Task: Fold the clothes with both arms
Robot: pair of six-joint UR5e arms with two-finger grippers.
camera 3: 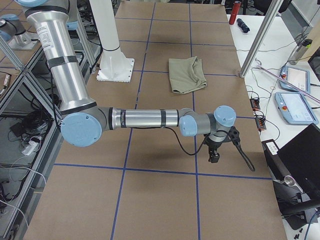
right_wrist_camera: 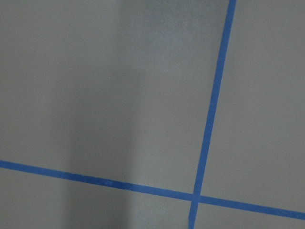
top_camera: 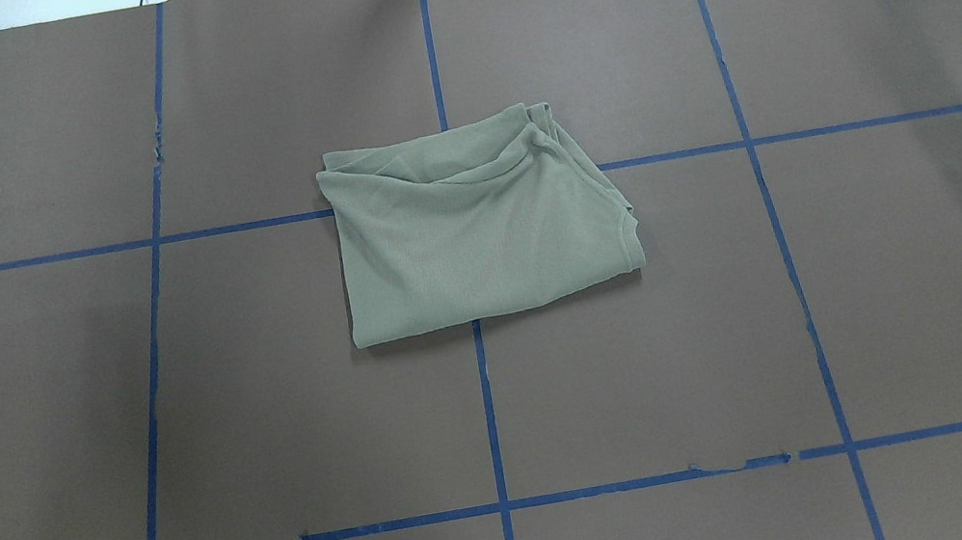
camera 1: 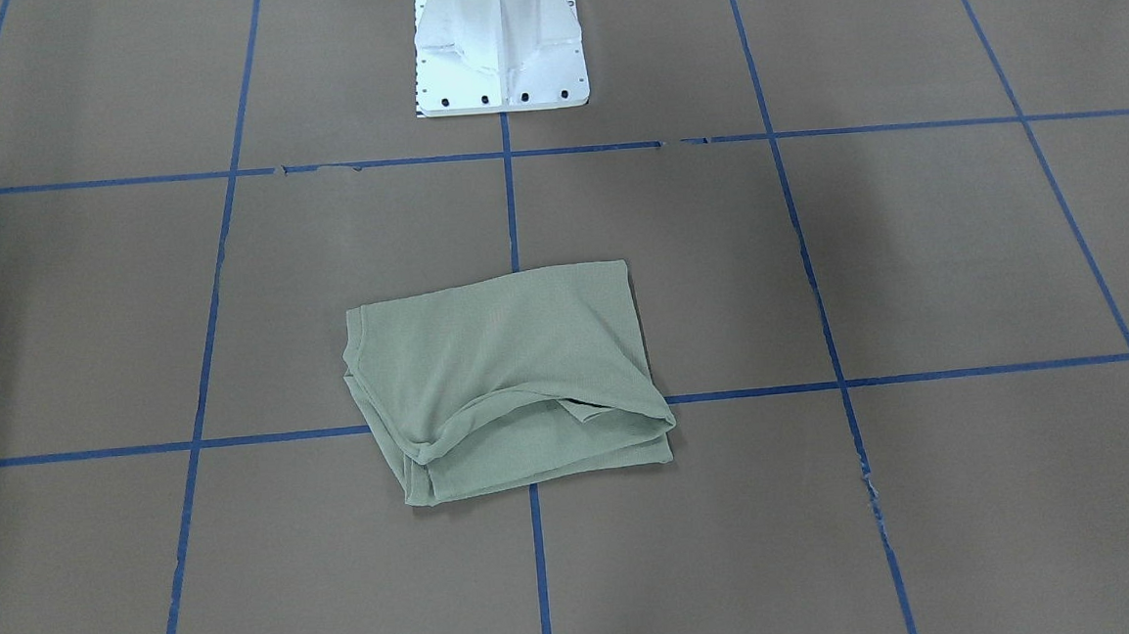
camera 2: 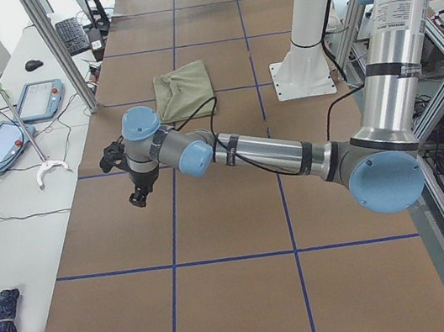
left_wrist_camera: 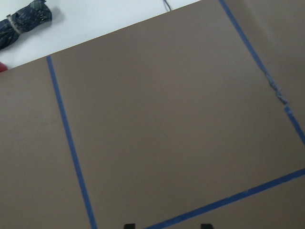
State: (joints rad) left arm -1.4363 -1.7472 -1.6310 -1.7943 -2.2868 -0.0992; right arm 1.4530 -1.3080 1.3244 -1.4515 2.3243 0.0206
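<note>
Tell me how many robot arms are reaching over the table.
2. The left arm stretches low over the table's left end; the right arm does likewise at the right end. Both are well clear of the folded shirt.

Matt knit cloth shirt (top_camera: 473, 222) on matt paper-covered table (top_camera: 885, 290), smooth tape lines (top_camera: 487, 406)

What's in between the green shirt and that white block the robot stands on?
Only bare brown table with blue tape lines lies between the shirt and the white block. The front-facing view shows it, and the overhead view too.
</note>
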